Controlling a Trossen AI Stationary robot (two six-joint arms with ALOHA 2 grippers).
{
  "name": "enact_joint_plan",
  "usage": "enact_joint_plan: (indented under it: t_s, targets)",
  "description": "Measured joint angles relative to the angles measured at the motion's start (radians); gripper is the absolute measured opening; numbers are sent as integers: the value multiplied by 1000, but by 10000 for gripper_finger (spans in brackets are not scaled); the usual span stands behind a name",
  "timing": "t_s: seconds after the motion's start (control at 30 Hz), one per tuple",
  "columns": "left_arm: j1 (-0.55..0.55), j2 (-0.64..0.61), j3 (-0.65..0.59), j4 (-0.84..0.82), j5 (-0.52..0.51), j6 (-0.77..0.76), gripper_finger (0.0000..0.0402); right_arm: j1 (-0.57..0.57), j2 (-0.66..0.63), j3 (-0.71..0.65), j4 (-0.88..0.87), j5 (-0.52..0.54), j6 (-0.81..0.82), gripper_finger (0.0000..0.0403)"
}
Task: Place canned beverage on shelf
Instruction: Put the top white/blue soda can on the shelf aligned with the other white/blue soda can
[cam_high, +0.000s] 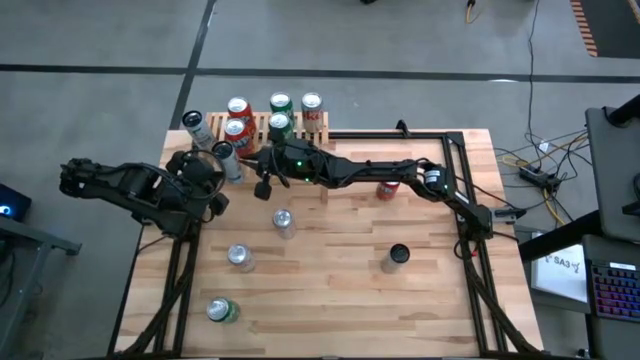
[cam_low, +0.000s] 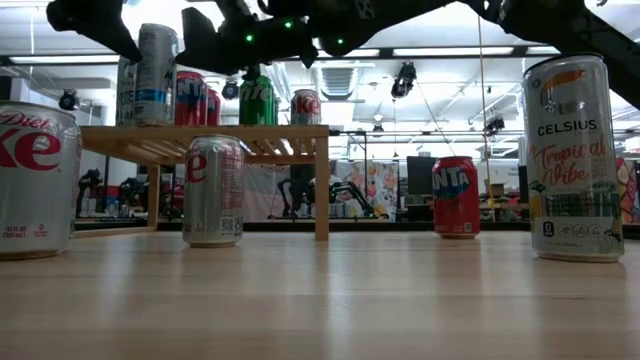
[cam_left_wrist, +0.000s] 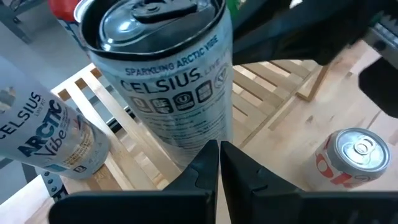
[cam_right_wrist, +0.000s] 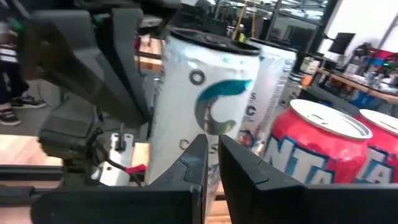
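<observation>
A white Celsius Arctic Vibe can (cam_left_wrist: 168, 81) (cam_high: 226, 160) (cam_low: 157, 75) stands upright on the slats at the near left end of the light-wood shelf (cam_high: 300, 128) (cam_low: 230, 135). My left gripper (cam_left_wrist: 219, 163) (cam_high: 222, 176) is shut and points slanting down at the can's upper wall from the table's left side. My right gripper (cam_right_wrist: 211, 155) (cam_high: 248, 160) is shut and points level at the same can's side from the right. A second Arctic Vibe can (cam_left_wrist: 46, 140), two red cans, two green cans and a Coke can also stand on the shelf. My left gripper's shut fingertips (cam_left_wrist: 208, 155) stand right at the can's upper side wall. Whether they touch it I cannot tell. My right gripper's shut fingertips (cam_right_wrist: 199, 149) stand right at the can's side wall (cam_right_wrist: 208, 118), about halfway up. Whether they touch it I cannot tell.
On the table in front of the shelf stand loose cans: a silver Coke can (cam_high: 284, 222), another silver one (cam_high: 240, 258), a green one (cam_high: 222, 310), a dark-topped Celsius can (cam_high: 397, 256) and a red Fanta can (cam_high: 388, 188) under the right arm.
</observation>
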Motion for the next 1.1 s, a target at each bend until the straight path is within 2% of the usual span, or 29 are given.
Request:
enact_joint_plan:
  t_s: [0.13, 0.33, 0.43, 0.6, 0.83, 0.97, 1.1]
  targets:
    - [0, -2, 0, -11, -2, -17, 0, 0, 0, 0, 2, -39, 13, 27]
    - [0, -10, 0, -35, 7, -54, 0, 4, 0, -2, -15, -41, 7, 27]
    - [0, -12, 14, -33, 60, -55, 0, 5, -15, -2, -64, -41, -7, 27]
    - [-3, -2, 59, 3, 137, -53, 0, 5, -95, -2, -212, -41, -62, 27]
    - [-9, 55, 163, 117, 162, 61, 0, 5, -258, -2, -514, -42, -116, 27]
    - [-9, 108, 265, 106, 142, 87, 0, 5, -350, -2, -650, -43, -125, 27]
    - [-8, 158, 385, 25, 126, 101, 0, 4, -417, -2, -770, -42, -125, 27]
